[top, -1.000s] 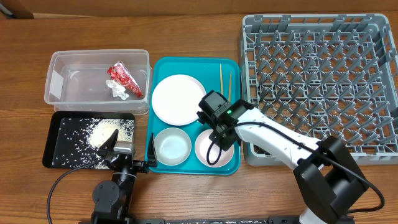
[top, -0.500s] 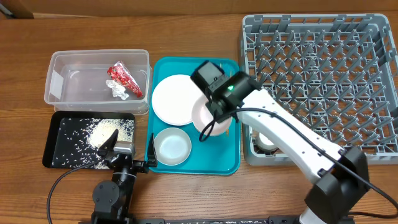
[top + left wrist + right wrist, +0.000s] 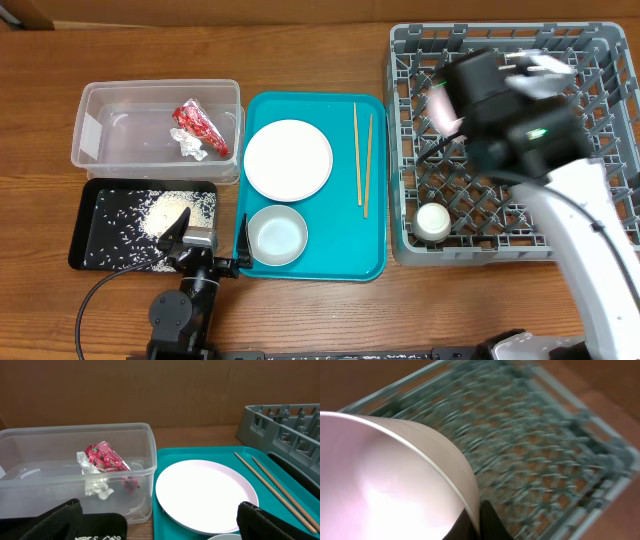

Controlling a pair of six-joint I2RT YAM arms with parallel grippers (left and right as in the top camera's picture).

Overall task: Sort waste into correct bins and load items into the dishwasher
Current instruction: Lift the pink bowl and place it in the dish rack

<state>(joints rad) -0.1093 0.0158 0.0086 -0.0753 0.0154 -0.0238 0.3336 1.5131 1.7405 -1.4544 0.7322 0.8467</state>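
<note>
A brown wooden table (image 3: 320,310) shows clear grain under even light, and a plain cardboard wall (image 3: 125,390) stands behind it.

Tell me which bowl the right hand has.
The pink bowl, gripped by its rim over the dish rack; the pale grey bowl sits untouched in the teal tray.

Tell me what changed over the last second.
The right gripper, shut on the pink bowl, lifted it off the teal tray and swung it right, over the dish rack, uncovering the chopsticks. The plate, grey bowl, wrapper and rice stayed put.
</note>
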